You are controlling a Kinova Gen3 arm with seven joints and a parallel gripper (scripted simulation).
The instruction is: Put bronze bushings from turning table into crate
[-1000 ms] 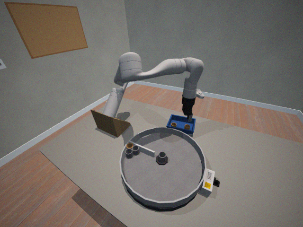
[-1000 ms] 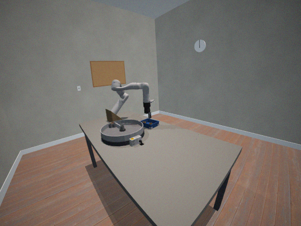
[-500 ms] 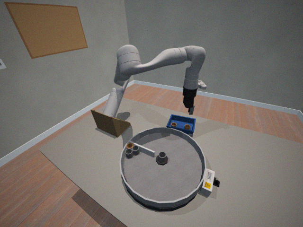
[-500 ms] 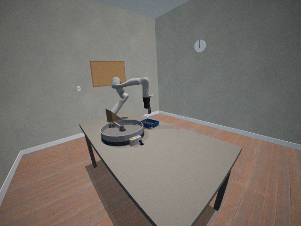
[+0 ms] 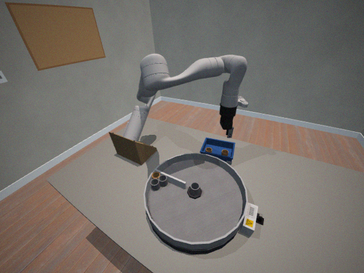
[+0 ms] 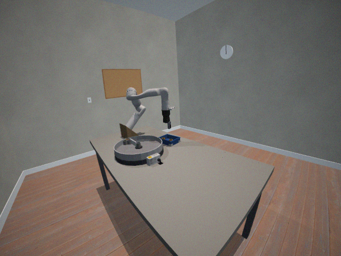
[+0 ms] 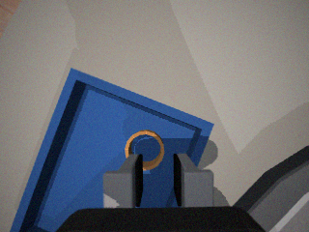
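Divider bar blocks bronze bushing's crate-facing side

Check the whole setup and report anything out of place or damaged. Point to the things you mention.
Nothing looks damaged or spilled. Two bronze bushings (image 5: 209,151) (image 5: 224,154) stand upright in the blue crate (image 5: 218,140) (image 6: 173,142) (image 7: 44,140). One bronze bushing (image 5: 155,178) remains on the turning table (image 5: 217,205) (image 6: 137,157), beside two steel ones (image 5: 154,186) (image 5: 162,182): unfinished work, not a fault.

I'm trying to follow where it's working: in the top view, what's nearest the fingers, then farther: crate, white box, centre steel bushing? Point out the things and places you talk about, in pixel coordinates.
1. Crate (image 5: 219,140) (image 6: 179,137) (image 7: 54,118): just below the fingers (image 5: 229,132) (image 6: 169,125).
2. Centre steel bushing (image 5: 194,187) (image 6: 138,144): mid-turntable.
3. White box (image 5: 249,218) (image 6: 153,159): outside the turntable's rim.
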